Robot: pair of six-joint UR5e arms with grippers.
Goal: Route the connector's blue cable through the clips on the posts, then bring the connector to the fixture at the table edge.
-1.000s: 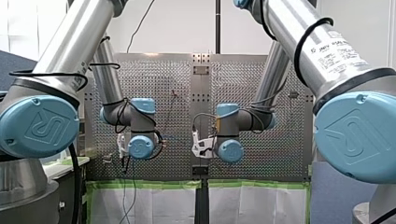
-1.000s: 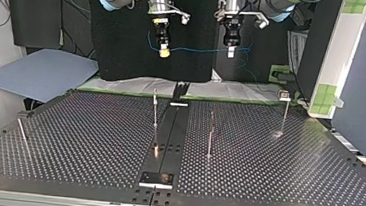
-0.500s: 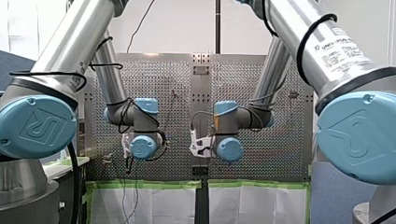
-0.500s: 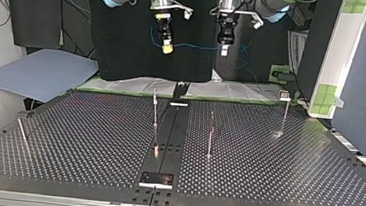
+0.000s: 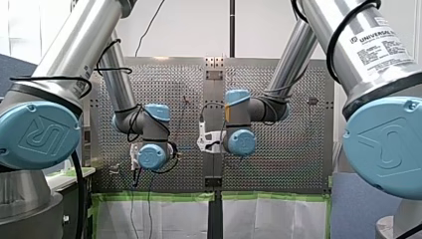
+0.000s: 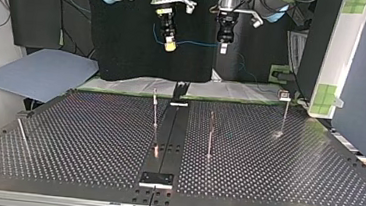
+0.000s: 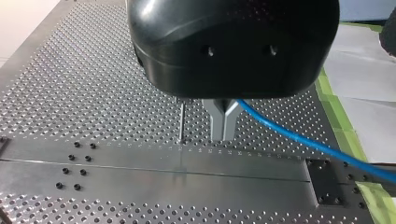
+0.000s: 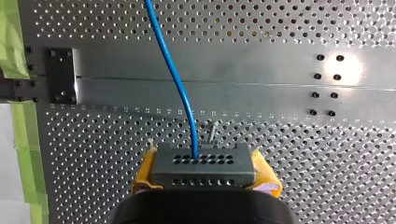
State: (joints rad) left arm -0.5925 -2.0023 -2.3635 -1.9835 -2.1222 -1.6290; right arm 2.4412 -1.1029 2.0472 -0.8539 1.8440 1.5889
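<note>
Right gripper (image 8: 204, 175): clamped on grey drilled metal connector (image 8: 204, 161), aloft | left gripper (image 7: 223, 133): closed on thin blue cable (image 7: 299, 137) | judged: connector rigid, light; cable limp, springy; hold connector body.

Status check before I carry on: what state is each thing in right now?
cable: in the air, strung between the two grippers.
connector: held in the air.
left gripper: jaws shut on the cable.
right gripper: jaws shut on the connector.
posts: standing, no cable on them.
</note>
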